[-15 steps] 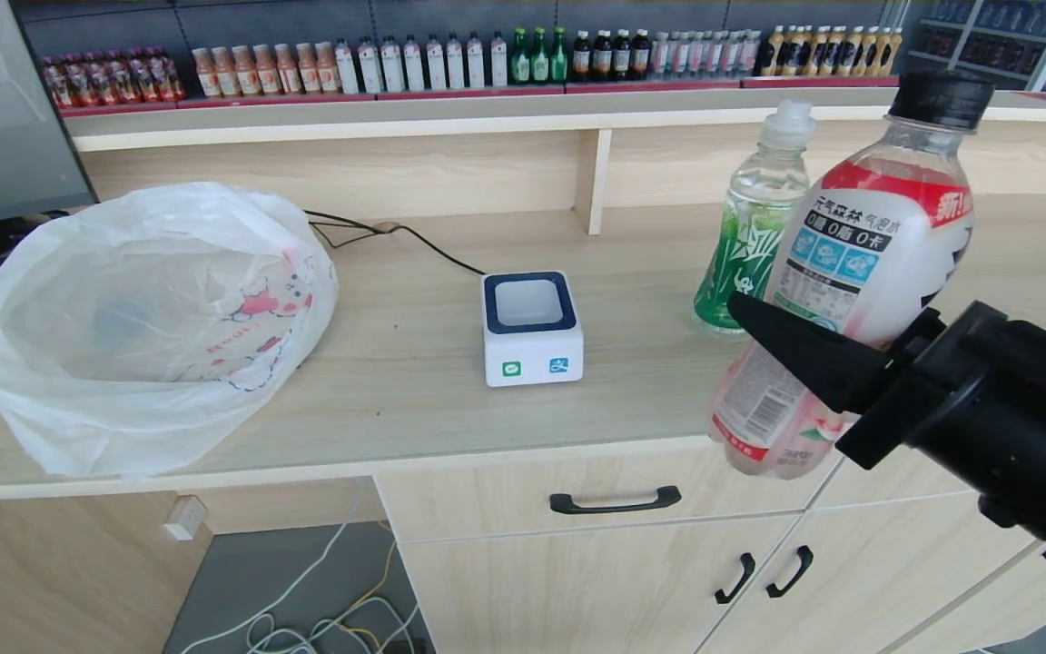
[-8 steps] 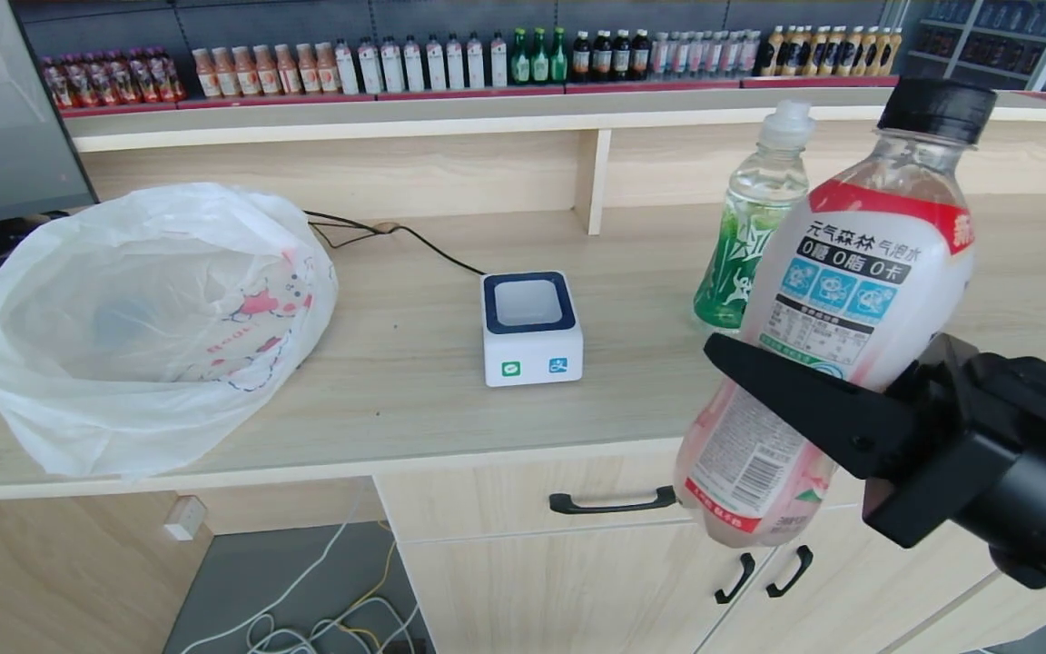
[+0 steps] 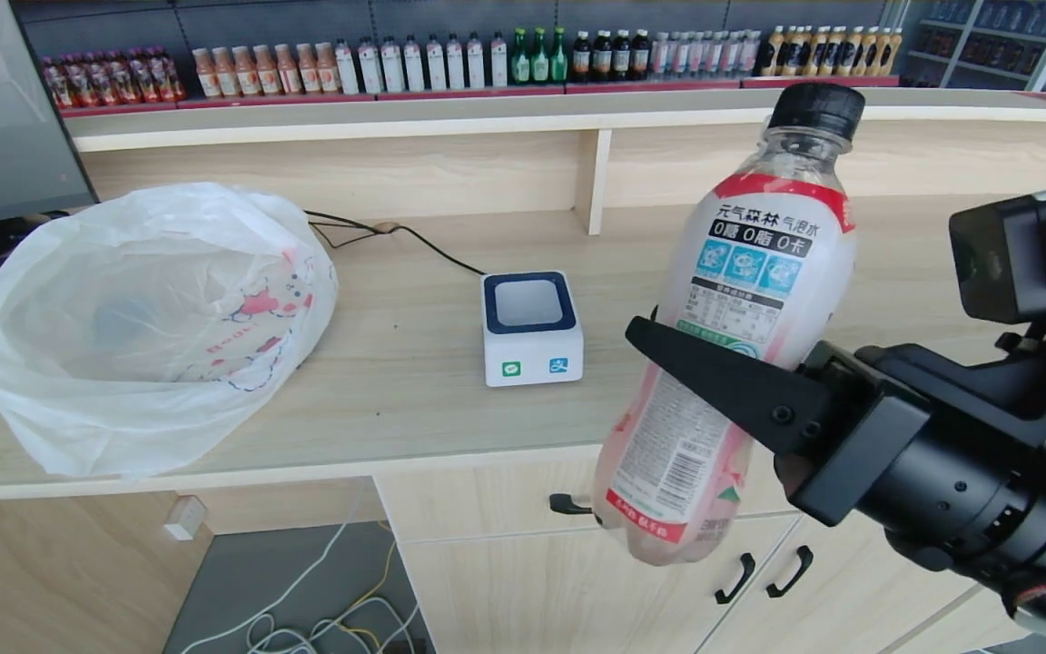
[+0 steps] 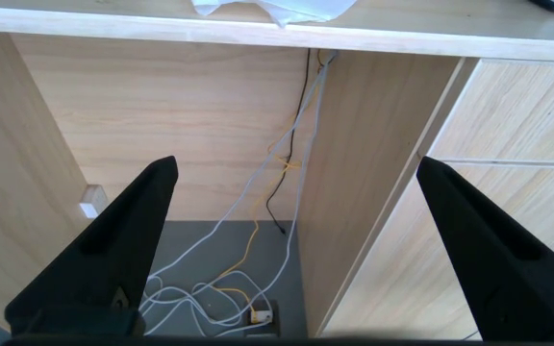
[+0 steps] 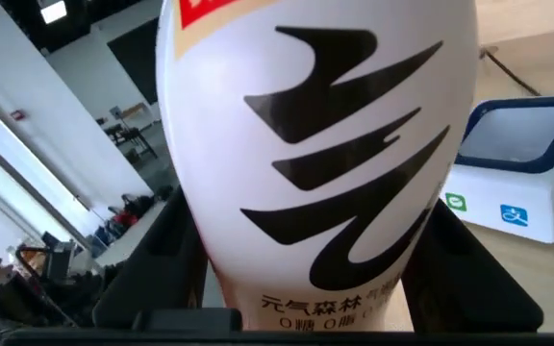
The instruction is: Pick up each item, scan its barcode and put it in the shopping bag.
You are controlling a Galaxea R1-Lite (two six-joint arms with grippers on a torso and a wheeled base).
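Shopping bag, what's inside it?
Through the open mouth of the shopping bag, only crumpled white plastic shows. Its folds hide the very bottom, so something small could lie there.

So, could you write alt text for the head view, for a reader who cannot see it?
The right pincer holds a pink bottle nearly upright, to the right of a white scanner on the wooden counter. An open plastic bag lies farther left.
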